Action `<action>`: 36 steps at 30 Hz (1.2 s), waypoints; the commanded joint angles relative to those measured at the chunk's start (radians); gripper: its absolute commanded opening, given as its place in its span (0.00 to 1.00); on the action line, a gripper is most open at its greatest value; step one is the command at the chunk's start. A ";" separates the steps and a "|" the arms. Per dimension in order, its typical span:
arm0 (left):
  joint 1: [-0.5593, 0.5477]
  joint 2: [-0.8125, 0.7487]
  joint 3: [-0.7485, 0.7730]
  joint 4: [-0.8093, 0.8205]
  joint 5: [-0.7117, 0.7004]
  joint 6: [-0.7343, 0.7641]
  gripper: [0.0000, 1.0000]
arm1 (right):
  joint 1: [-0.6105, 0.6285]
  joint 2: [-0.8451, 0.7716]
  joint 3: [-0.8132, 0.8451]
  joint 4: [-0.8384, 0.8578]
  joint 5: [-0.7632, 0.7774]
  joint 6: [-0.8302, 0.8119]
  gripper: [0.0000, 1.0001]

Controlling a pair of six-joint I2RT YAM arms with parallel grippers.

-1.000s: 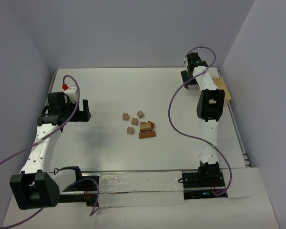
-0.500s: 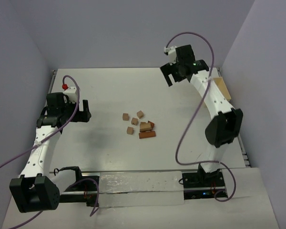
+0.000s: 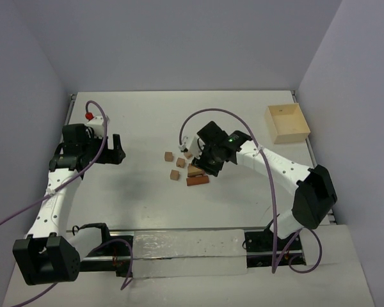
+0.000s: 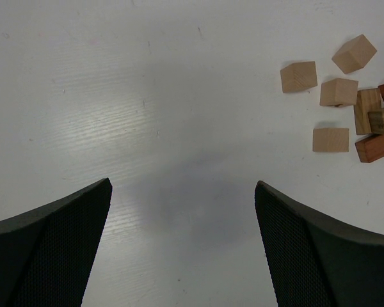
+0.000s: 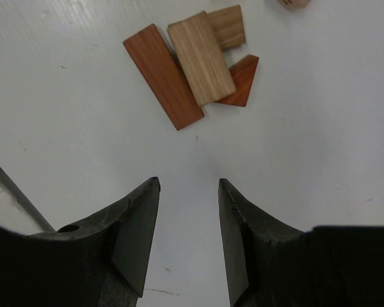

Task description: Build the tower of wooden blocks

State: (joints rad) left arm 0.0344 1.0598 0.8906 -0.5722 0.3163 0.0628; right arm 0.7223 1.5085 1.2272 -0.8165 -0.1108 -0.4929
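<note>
The wood blocks (image 3: 193, 171) lie unstacked in a loose cluster, about midway between the table's (image 3: 134, 198) left and right edges. The right gripper (image 5: 189, 185) hangs just above them, its claw partly parted and grasping nothing (bare table shows between the fingers). Beneath it a reddish bar (image 5: 163, 75), a tan block (image 5: 200, 57) and a triangular wedge (image 5: 240, 80) touch one another. The left gripper (image 4: 184, 192) hovers near the left edge, spread wide and released. A pale box (image 3: 286, 123) sits by the far right corner.
</note>
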 commanded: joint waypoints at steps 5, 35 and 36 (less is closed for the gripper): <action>0.001 -0.013 0.001 0.038 0.039 0.005 0.99 | 0.090 0.083 0.018 0.061 0.032 -0.049 0.48; 0.001 0.020 0.001 0.046 0.017 0.000 0.99 | 0.155 0.407 0.104 0.134 0.092 -0.102 0.53; 0.001 0.022 0.000 0.047 0.017 0.000 0.99 | 0.158 0.406 0.094 0.138 0.092 -0.102 0.53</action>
State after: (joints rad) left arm 0.0345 1.0786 0.8867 -0.5716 0.3252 0.0634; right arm 0.8632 1.9070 1.3090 -0.7109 -0.0230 -0.5829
